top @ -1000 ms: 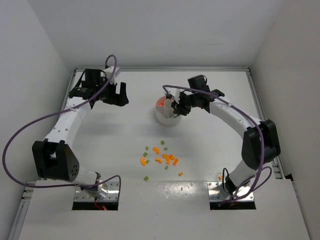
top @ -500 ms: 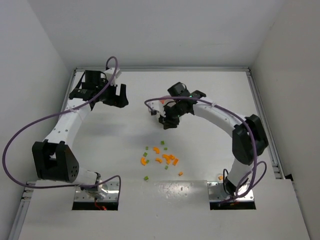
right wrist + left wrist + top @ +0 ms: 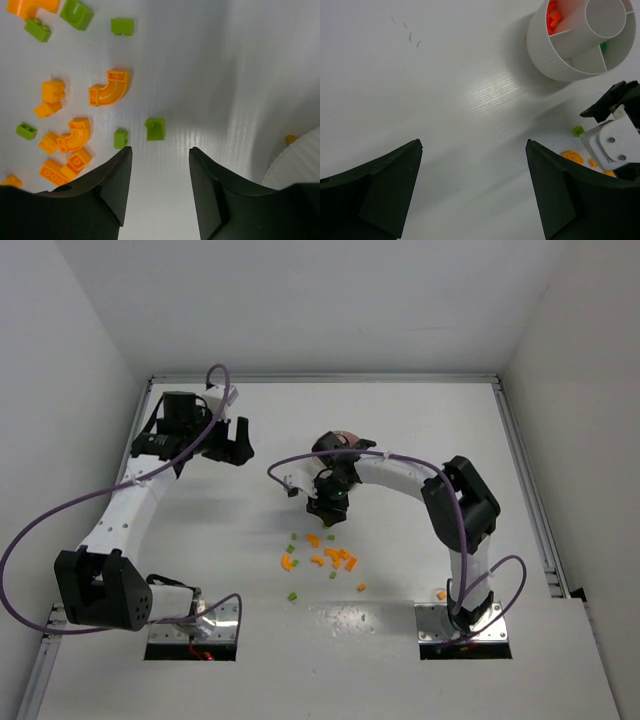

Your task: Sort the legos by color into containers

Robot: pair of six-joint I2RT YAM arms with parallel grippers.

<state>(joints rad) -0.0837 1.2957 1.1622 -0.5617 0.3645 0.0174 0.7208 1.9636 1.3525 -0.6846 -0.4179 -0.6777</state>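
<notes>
The legos (image 3: 322, 555) lie loose in mid-table, orange and green. In the right wrist view a green brick (image 3: 155, 128) and a smaller green one (image 3: 120, 138) sit just ahead of my fingertips, with orange curved pieces (image 3: 110, 87) further off. My right gripper (image 3: 326, 508) (image 3: 160, 150) is open and empty, low over the far edge of the pile. The white divided dish (image 3: 555, 55) holds red-orange bricks (image 3: 552, 15) in one wedge and a green one (image 3: 603, 46) in another. In the top view my right arm mostly hides it. My left gripper (image 3: 228, 440) (image 3: 474, 145) is open and empty, left of the dish.
A stray orange brick (image 3: 440, 595) lies near the right arm's base and another (image 3: 361, 587) lies below the pile. A small orange piece (image 3: 291, 139) lies beside the dish rim (image 3: 300, 165). A raised rail (image 3: 520, 450) runs along the table's edge.
My right gripper has swung from over the dish down and to the left, to the top of the lego pile. The left arm has shifted only slightly.
</notes>
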